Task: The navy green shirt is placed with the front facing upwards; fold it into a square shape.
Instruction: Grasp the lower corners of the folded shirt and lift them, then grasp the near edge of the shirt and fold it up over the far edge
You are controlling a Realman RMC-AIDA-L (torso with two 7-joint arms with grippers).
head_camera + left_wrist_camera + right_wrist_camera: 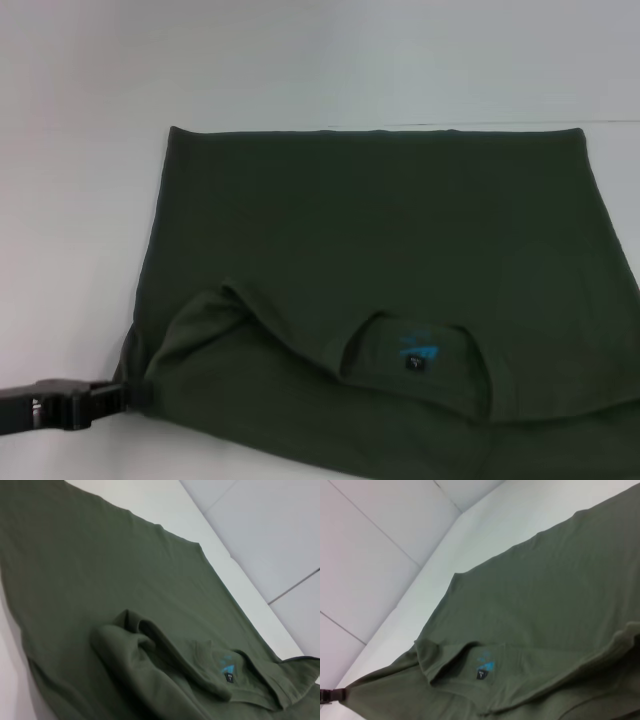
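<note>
The left claw (128,397) is gripping the shirt (380,250) at its near-left edge — mid-fold, probably; next, carrying that edge across.

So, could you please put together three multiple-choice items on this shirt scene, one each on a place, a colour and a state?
1. Where does the left gripper show in the head view?
A. At the shirt's left edge, near the lower corner
B. Above the far hem
C. On the neck label

2. What colour is the neck label on the navy green shirt?
A. Red
B. Blue
C. Yellow

3. How does the shirt's left sleeve area lie?
A. Spread flat outward
B. Folded inward over the body, with a raised fold
C. Hanging off the table

Answers:
1. A: the dark gripper reaches in from the left and meets the cloth edge there.
2. B: the mark inside the collar is blue in all three views.
3. B: a rounded flap lies on the body beside the collar.
</note>
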